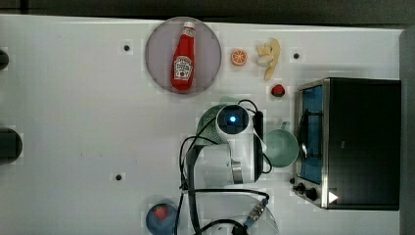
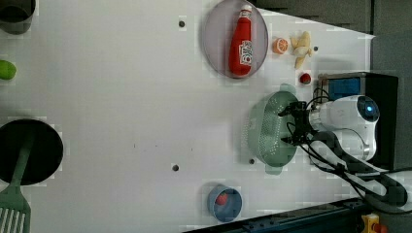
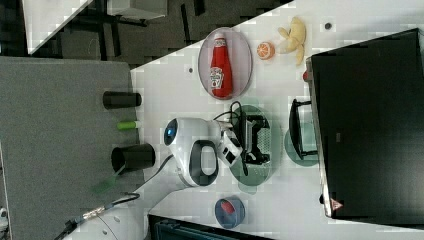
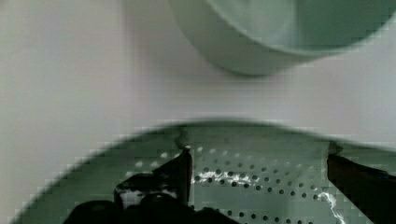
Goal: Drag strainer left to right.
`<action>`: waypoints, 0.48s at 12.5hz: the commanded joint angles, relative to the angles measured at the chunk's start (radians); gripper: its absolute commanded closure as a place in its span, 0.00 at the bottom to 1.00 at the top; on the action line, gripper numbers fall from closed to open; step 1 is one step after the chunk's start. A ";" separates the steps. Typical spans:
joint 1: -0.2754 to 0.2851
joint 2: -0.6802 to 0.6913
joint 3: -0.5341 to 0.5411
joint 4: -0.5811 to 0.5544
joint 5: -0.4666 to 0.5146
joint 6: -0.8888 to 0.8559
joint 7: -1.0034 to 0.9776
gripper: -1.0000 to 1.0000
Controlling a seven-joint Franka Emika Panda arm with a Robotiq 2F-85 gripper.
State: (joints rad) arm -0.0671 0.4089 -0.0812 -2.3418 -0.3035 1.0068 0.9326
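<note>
1. Closest in, the gripper hangs with its fingers spread wide apart down inside the strainer, holding nothing. Looks like the drag is already finished, so pretty much none of the slide across the table is still left.
2. The strainer is pale mint plastic, a wide oval bowl peppered with small holes, sitting below the plate in the left view.
3. Just beyond its rim is the smooth teal cup, beside the glossy black oven.
4. Farthest out, the red ketchup bottle lies on a round grey plate.
</note>
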 commanded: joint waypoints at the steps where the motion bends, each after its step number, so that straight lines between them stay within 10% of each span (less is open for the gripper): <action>1: 0.001 -0.073 0.063 0.003 0.005 -0.002 -0.136 0.00; 6: 0.002 -0.400 0.129 -0.030 0.114 -0.201 -0.479 0.00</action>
State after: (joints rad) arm -0.0775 0.1179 0.0199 -2.3730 -0.2177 0.8027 0.6177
